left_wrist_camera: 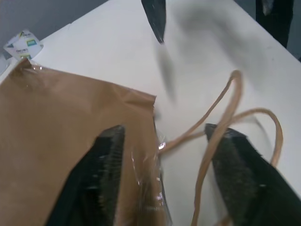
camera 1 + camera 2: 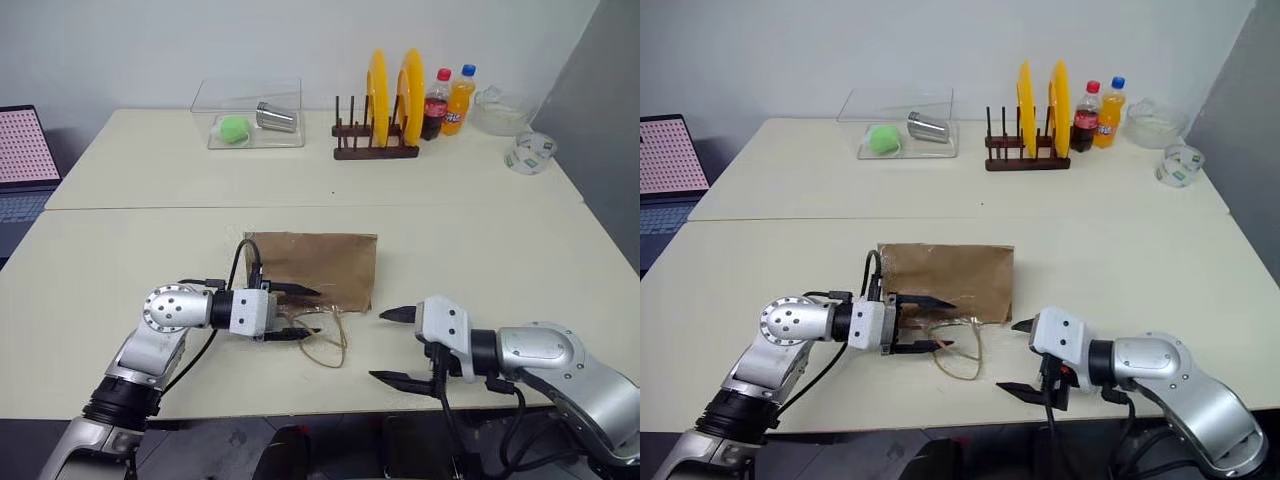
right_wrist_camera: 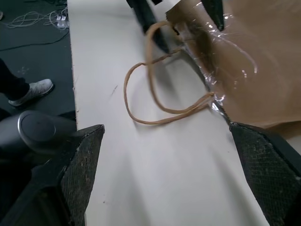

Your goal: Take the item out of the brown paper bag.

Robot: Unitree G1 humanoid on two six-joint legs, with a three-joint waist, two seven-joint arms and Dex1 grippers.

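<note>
Left gripper (image 2: 302, 312) part-open at brown paper bag (image 2: 325, 262) mouth, seemingly ungripped | right gripper (image 2: 394, 345) wide, empty

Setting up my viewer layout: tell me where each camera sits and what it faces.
Left and right eye views: head, down over table; both arms, brown paper bag.
Left wrist view: along left gripper, fingers straddling the bag's mouth and cord handles.
Right wrist view: along right gripper, facing bag mouth.
Shared: bag and handles.
</note>
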